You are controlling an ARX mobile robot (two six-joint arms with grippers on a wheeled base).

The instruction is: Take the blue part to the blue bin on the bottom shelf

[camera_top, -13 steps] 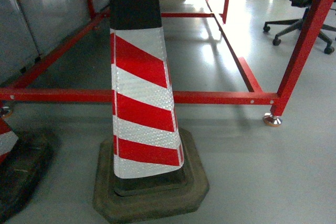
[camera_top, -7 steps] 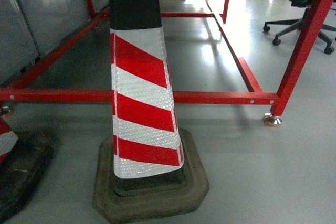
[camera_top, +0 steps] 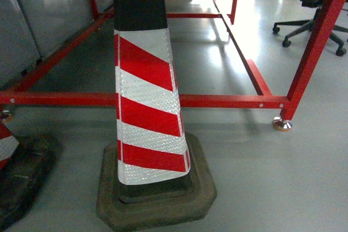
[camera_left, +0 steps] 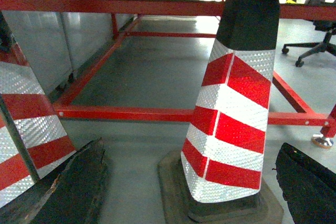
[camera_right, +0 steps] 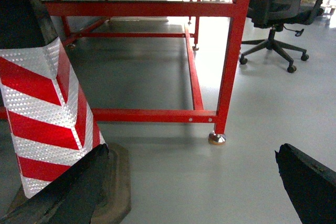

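Black finger pads of the left gripper (camera_left: 189, 192) frame that view's lower corners, spread wide and holding nothing; the right gripper (camera_right: 194, 192) is likewise released. Between them stand two striped cones, one (camera_top: 147, 96) central, another (camera_top: 6, 145) at lower left, apparently marking off the red frame (camera_top: 217, 100). No blue part, bin or shelf is nearby.

Striped cone (camera_top: 147, 107) before red frame (camera_top: 234, 101) on glossy grey floor (camera_top: 272, 177)

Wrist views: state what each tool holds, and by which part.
Nothing is held. The left tool and right tool both show spread dark fingers with only the floor and a striped traffic cone between them.
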